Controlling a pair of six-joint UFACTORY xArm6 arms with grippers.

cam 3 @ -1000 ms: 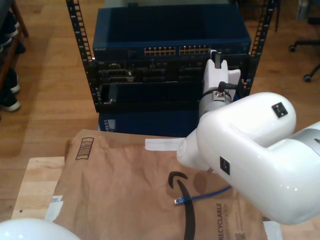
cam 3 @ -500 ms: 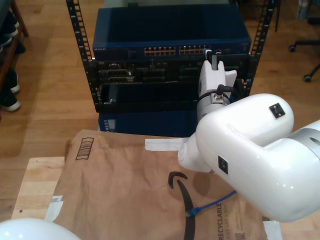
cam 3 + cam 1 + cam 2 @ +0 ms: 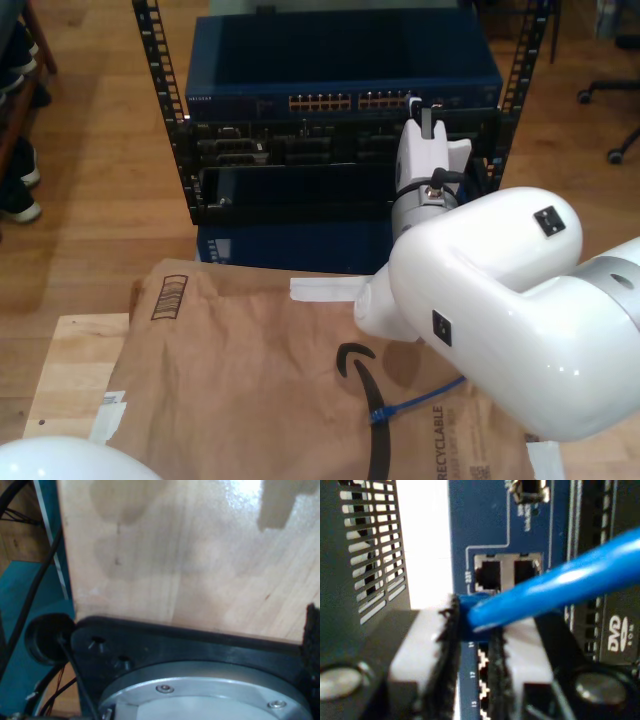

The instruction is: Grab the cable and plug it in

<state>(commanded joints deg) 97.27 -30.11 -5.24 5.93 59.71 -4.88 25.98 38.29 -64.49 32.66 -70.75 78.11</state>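
The cable (image 3: 560, 587) is bright blue, and its end is pinched between the black pads of my second gripper (image 3: 472, 630), which is shut on it. Just beyond the pads sit two open ports (image 3: 490, 575) on the blue switch face. In the exterior view my second gripper (image 3: 425, 115) is up against the right end of the switch's (image 3: 340, 100) port row. The cable's loose end (image 3: 380, 412) lies on the brown paper (image 3: 240, 380). In the first wrist view a sliver of black pad (image 3: 313, 630) shows over a wooden board; its state is unclear.
The switch sits in a black rack (image 3: 160, 100) above darker rack units (image 3: 290, 150). The big white arm shell (image 3: 500, 320) hides the table on the exterior view's right. Another white arm shell (image 3: 60, 462) is at the exterior view's lower left. A black base plate (image 3: 165, 650) lies on the board.
My second gripper has edged closer to the switch's port row with the cable. The cable's loose end has been dragged across the paper toward the exterior view's right.
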